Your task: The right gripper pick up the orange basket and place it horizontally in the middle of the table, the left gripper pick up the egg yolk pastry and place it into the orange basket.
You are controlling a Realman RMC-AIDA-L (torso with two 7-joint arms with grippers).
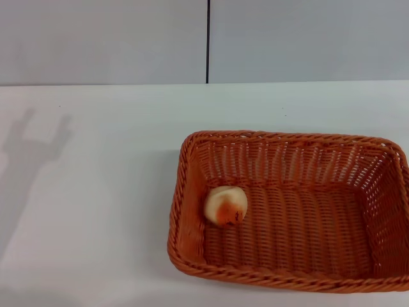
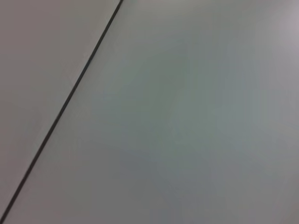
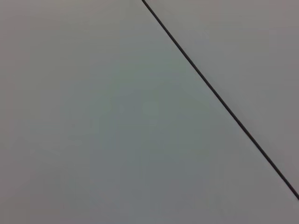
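Observation:
The orange basket (image 1: 287, 211) lies lengthwise on the white table (image 1: 96, 192), right of centre and near the front edge in the head view. Inside it, against its left wall, rests the egg yolk pastry (image 1: 225, 205), pale cream with an orange-red blotch facing me. Neither gripper shows in any view. Only a two-pronged shadow of the left gripper falls on the table at the far left. Both wrist views show just a plain grey wall with a thin dark seam.
A grey wall (image 1: 307, 38) with a vertical dark seam (image 1: 208, 41) stands behind the table. The basket's right end runs past the picture's right edge. Bare tabletop stretches left of the basket.

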